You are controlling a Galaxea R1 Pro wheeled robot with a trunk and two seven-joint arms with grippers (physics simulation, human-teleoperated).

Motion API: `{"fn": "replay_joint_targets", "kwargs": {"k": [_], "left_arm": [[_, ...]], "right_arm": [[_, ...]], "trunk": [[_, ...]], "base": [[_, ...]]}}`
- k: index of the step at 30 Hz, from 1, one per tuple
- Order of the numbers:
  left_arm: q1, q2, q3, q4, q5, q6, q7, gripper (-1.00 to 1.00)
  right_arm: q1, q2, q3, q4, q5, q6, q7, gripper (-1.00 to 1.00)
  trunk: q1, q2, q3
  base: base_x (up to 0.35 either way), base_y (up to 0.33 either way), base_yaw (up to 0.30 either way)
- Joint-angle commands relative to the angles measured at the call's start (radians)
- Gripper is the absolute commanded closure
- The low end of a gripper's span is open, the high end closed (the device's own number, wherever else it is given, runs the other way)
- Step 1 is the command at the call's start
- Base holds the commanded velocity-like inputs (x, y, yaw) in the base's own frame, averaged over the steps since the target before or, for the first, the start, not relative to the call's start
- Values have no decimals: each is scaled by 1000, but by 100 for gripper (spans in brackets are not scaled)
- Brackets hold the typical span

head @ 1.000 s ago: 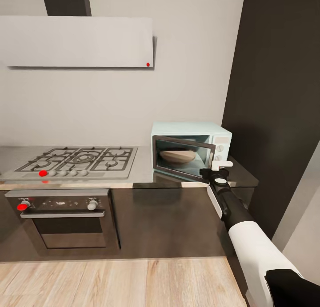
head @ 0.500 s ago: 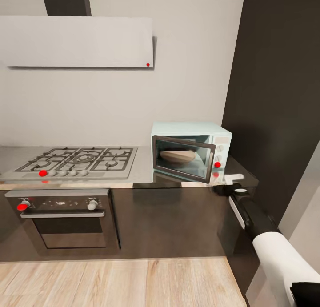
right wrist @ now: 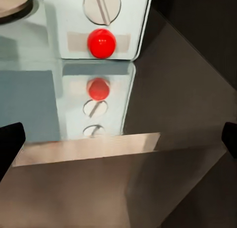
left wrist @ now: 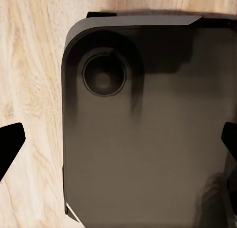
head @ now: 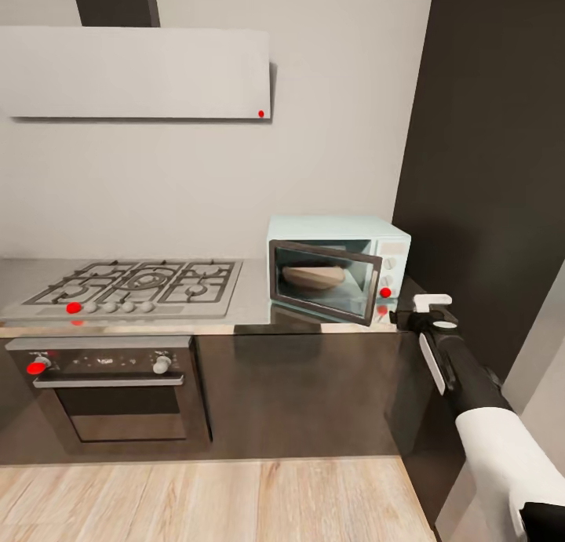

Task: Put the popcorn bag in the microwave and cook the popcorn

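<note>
one hand matters here: the right hand (head: 430,311), fingers spread and holding nothing, hangs just off the front corner of the surface (head: 255,311). ahead and to its left stands the microwave (head: 337,266), its door ajar, the popcorn bag (head: 313,275) lying flat inside with its long axis across the cavity.

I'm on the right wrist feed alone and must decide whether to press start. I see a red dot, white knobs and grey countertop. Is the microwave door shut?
Observer: No. In the head view the microwave door stands ajar.
Operator: Is the bag loaded?
Observer: Yes, the tan popcorn bag lies inside.
Operator: And my left gripper?
Observer: The left gripper hangs open over the robot's dark base, above the wood floor.
</note>
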State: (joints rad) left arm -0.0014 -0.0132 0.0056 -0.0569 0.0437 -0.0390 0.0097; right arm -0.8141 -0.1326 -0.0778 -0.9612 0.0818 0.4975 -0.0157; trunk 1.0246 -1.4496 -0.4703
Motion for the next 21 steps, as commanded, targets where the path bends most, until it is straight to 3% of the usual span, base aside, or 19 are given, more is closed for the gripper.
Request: {"fn": "replay_joint_targets", "kwargs": {"k": [1,18,21], "left_arm": [[0,0,0,0,5,-2,1,-100],[0,1,0,0,5,-2,1,-100],[0,1,0,0,5,-2,1,-100]], "right_arm": [[0,0,-1,-2,9,5,2,-100],[0,4,-2,-1,5,-5,12,-100],[0,1,-2,-1,4,-5,58,-100]], "trunk": [[0,0,-1],[0,0,-1],[0,0,-1]], "base": [[273,0,0],[316,0,0],[159,0,0]]}}
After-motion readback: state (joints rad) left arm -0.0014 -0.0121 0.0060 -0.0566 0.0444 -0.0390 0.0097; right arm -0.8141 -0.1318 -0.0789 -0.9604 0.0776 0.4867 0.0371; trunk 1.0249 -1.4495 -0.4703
